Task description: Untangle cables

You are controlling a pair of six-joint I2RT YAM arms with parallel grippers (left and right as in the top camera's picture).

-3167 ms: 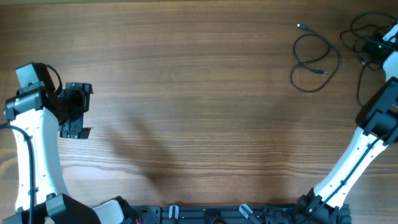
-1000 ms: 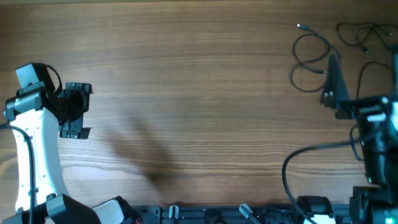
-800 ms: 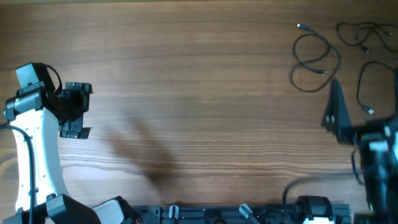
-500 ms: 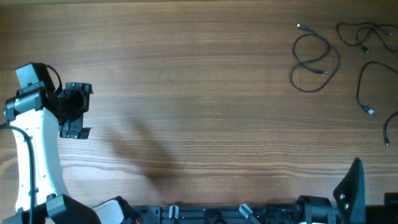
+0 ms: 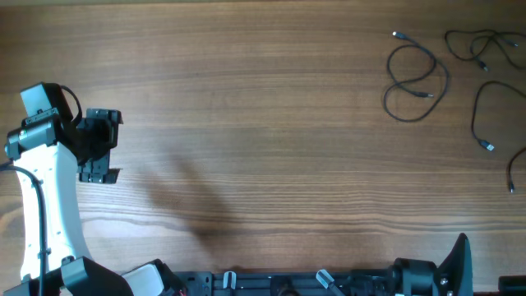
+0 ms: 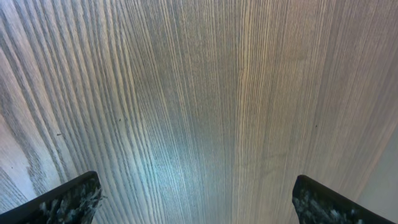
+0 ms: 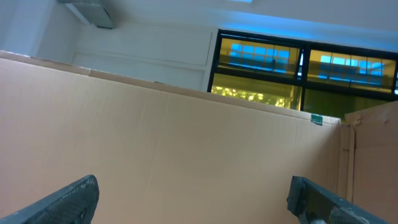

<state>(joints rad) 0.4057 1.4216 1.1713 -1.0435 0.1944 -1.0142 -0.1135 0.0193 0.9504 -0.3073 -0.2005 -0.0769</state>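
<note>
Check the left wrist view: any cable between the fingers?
No, the left gripper is open above the wood table, with nothing in its gap.

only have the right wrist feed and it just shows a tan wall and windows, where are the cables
observer: The thin black cables lie in loops at the far right corner of the brown wooden table.
operator: is my right hand near them
observer: No. The right hand is open and points upward; overhead, only a dark part of that arm shows at the table's near edge, apart from the cables.
operator: and the other one
observer: The left hand hovers open at the far left, with only wood grain under it.
</note>
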